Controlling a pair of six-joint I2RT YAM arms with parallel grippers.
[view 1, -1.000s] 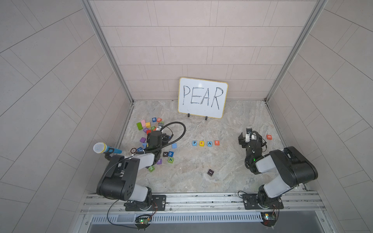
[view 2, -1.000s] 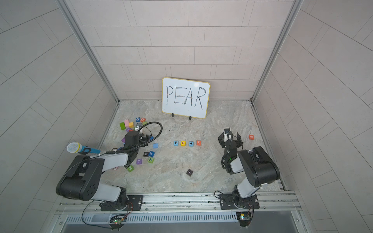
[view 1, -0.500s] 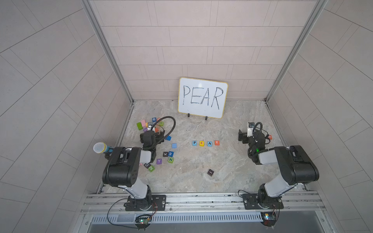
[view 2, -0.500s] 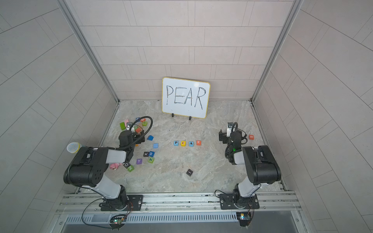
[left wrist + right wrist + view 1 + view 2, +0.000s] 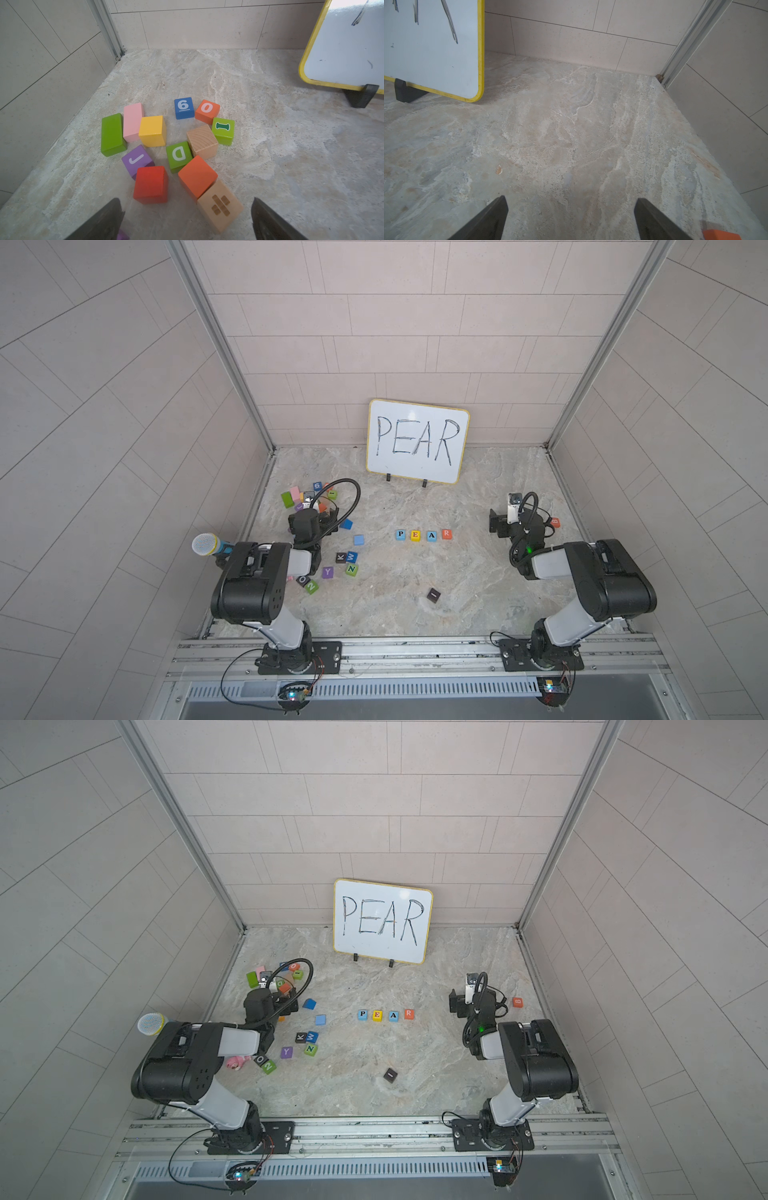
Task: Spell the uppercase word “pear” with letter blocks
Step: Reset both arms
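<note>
The spelling looks complete. In both top views the light blue P block [image 5: 400, 534], the yellow E block [image 5: 415, 535], the blue A block [image 5: 432, 536] and the orange R block [image 5: 446, 534] lie in one row near the middle of the table [image 5: 478, 593]. They run in that order from the robot's left to its right, letters facing up, in front of the whiteboard [image 5: 417, 441] that carries the same word. The four stand close together and evenly spaced. They are small from this height, though, so a slight twist in one of them, or whether neighbours touch or sit just apart, cannot be judged with confidence. Neither arm is at the row. The left gripper [image 5: 187, 207] hangs over the heap of spare cubes [image 5: 152, 131] near the left back corner, well apart from the word. Its fingers [image 5: 112, 214] are spread wide with nothing between them. The right gripper [image 5: 570, 202] is out toward the right wall, also spread wide over bare table, with only the orange B cube [image 5: 555, 522] lying just beside it. Other loose cubes marked K, W, N and Y [image 5: 348, 562] lie scattered between the left arm and the row, and a dark cube [image 5: 433, 595] sits alone nearer the front; none of them crowds the word. By this reading no block is left to fetch or place, and at most the arms need to settle back out of the way.
</note>
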